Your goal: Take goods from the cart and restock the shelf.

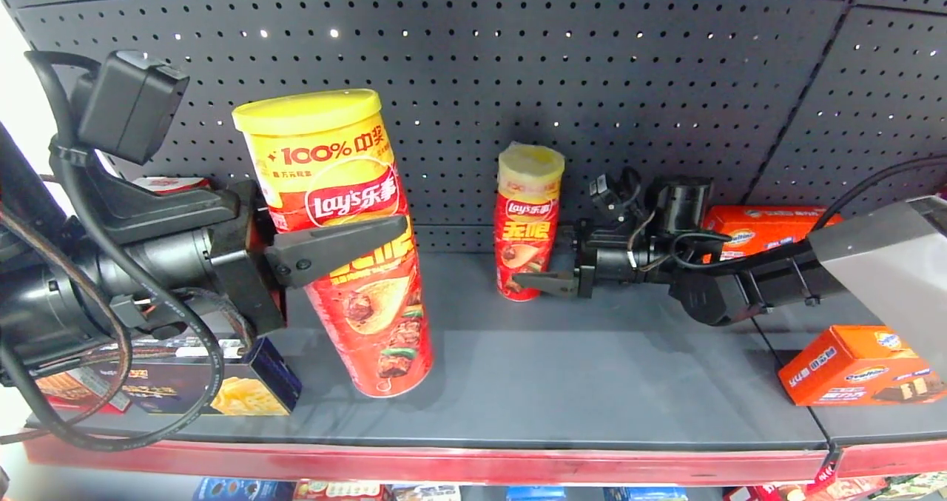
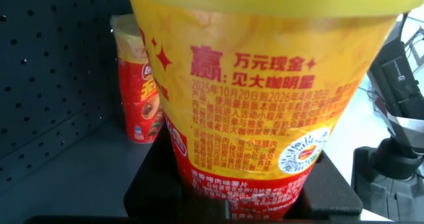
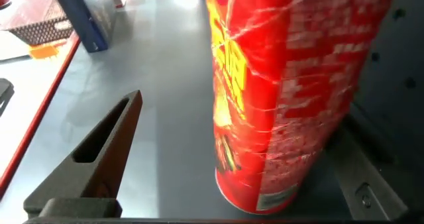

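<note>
Close before the pegboard (image 1: 666, 79), the small can (image 1: 528, 212) stands between the right gripper's (image 1: 527, 273) parted jaws, while farther out the left gripper (image 1: 362, 238) clamps the tilted large can (image 1: 333, 168), which could topple if released unlevelled.

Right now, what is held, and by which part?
The left gripper holds the large chip can around its middle; the right gripper, open at the base of the small can, holds nothing.

Big can (image 1: 370, 316) yellow on top, red below; small can (image 1: 527, 220) red and yellow; right-hand boxes (image 1: 858, 365) orange; shelf (image 1: 592, 368) grey, red-edged; pegboard (image 1: 592, 79) black, dotted.
</note>
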